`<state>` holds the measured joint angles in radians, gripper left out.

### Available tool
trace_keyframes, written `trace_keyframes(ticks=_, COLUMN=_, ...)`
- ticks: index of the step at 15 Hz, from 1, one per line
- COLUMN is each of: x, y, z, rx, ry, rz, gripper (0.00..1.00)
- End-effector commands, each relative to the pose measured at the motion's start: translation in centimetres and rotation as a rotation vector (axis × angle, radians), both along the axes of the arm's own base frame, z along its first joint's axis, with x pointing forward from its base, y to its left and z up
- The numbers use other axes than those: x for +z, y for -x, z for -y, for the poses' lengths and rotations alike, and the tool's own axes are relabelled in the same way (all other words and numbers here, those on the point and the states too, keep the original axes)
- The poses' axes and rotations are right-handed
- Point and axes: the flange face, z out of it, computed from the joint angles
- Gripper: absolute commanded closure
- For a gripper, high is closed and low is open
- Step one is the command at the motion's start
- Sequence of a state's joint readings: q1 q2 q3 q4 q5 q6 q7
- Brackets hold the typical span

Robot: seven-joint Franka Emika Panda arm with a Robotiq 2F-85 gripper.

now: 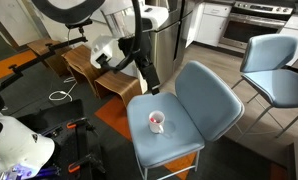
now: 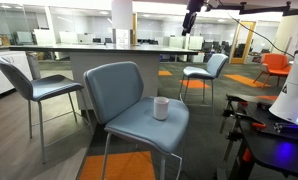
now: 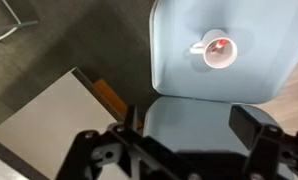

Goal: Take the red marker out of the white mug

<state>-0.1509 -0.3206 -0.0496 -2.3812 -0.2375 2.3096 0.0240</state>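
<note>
The white mug [image 1: 157, 122] stands on the seat of a blue-grey chair [image 1: 184, 140], near the seat's middle. The red marker [image 1: 155, 120] stands inside it, showing as a red spot. The mug also shows in an exterior view [image 2: 161, 108] and in the wrist view [image 3: 218, 50], where the marker [image 3: 220, 46] is a red dot in its mouth. My gripper [image 3: 187, 125] hangs high above the chair's seat, open and empty, well apart from the mug. In an exterior view it is near the top edge [image 2: 190, 22].
A second blue-grey chair [image 1: 279, 75] stands nearby. A wooden bench or low table [image 1: 94, 70] sits behind the arm. Orange carpet tiles lie under the chair. Black equipment and cables [image 1: 49, 130] are beside the chair.
</note>
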Motion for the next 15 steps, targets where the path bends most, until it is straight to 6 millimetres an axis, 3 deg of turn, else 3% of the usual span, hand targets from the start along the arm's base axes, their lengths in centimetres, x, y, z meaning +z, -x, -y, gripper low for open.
trace_keyframes(ticks=1, x=-2.9, y=-1.4, z=-0.7, rx=-0.033, ry=-0.061, rz=-0.095, gripper=0.0)
trace_keyframes(ticks=6, x=-9.8, y=-3.7, z=-2.1, rx=-0.084, ry=-0.181, rz=-0.201, gripper=0.0)
trace_keyframes(ticks=12, x=-17.8, y=-6.1, z=-2.1, rx=-0.147, ry=-0.278, rz=-0.271, gripper=0.0)
trace_keyframes(ticks=15, x=-20.9, y=-7.4, z=-2.8, rx=-0.13, ry=-0.299, rz=-0.326, gripper=0.0)
